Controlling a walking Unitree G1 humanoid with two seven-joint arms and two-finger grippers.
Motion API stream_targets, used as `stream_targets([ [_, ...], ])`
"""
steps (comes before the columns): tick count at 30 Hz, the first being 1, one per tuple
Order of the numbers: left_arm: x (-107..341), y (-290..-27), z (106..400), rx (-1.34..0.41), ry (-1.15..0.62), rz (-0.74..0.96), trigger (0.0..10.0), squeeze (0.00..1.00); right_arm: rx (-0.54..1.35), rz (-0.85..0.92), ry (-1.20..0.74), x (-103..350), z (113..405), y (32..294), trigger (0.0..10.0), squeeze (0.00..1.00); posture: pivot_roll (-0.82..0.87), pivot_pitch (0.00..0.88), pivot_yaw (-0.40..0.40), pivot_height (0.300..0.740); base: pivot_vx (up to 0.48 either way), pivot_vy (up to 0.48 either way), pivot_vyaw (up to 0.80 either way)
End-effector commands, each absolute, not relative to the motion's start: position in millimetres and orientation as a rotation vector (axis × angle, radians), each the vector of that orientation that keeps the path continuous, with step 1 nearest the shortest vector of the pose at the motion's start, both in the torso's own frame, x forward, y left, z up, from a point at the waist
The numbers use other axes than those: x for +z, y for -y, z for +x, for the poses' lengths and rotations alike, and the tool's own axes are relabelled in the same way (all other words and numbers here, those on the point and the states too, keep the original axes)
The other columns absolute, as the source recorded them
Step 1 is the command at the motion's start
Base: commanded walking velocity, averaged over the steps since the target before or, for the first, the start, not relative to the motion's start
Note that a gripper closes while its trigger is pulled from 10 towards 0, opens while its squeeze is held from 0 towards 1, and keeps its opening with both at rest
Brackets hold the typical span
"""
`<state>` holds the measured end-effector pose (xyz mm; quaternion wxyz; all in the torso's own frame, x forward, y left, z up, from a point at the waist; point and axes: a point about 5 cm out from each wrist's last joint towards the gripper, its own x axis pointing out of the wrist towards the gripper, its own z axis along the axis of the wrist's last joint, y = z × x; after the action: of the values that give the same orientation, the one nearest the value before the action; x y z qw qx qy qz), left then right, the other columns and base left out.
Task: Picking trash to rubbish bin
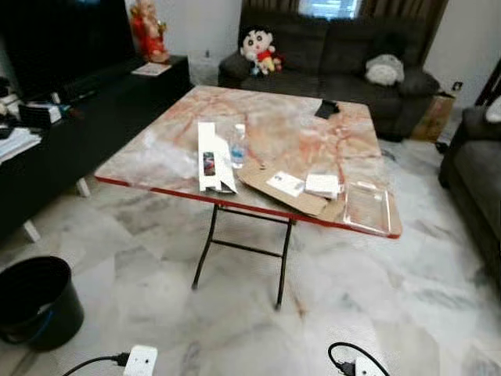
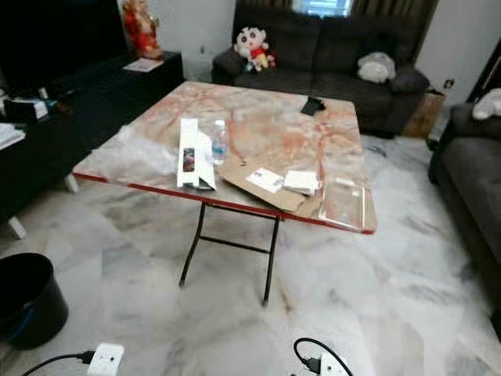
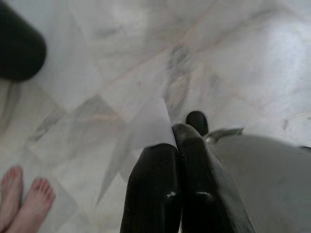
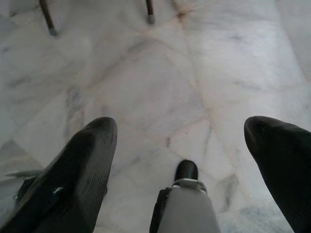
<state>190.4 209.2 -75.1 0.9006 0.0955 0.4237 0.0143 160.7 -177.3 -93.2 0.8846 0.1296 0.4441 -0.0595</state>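
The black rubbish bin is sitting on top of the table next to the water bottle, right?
Not quite. The black rubbish bin stands on the floor, left of the table, as the left eye view shows. The water bottle is on the table.

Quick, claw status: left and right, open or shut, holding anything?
Left claw: shut, holding a thin whitish piece of trash, hanging over the floor.
Right claw: open wide, holding nothing, over the floor.
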Motion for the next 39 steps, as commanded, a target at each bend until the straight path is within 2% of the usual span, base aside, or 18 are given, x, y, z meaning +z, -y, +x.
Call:
stream_targets([
  [1, -74, -207, 194, 0.018, -0.868, 0.219, 10.0, 0.0, -0.129, 0.272, -0.908, -91, 165, 179, 10.0, 0.0, 0.11, 0.013, -0.066, 0.74, 0.0, 0.0, 0.0],
  [12, -78, -209, 186, 0.039, -0.896, 0.213, 10.0, 0.0, -0.082, 0.213, -0.902, -88, 171, 178, 10.0, 0.0, 0.12, 0.004, -0.072, 0.74, 0.0, 0.0, 0.0],
  [31, -81, -208, 181, 0.034, -0.916, 0.212, 10.0, 0.0, -0.064, 0.209, -0.927, -91, 167, 175, 10.0, 0.0, 0.12, 0.0, -0.078, 0.74, 0.0, 0.0, 0.8],
  [39, -80, -207, 183, 0.044, -0.907, 0.2, 10.0, 0.0, -0.063, 0.216, -0.9, -87, 176, 176, 10.0, 0.0, 0.12, 0.009, -0.088, 0.74, 0.0, 0.0, 0.8],
])
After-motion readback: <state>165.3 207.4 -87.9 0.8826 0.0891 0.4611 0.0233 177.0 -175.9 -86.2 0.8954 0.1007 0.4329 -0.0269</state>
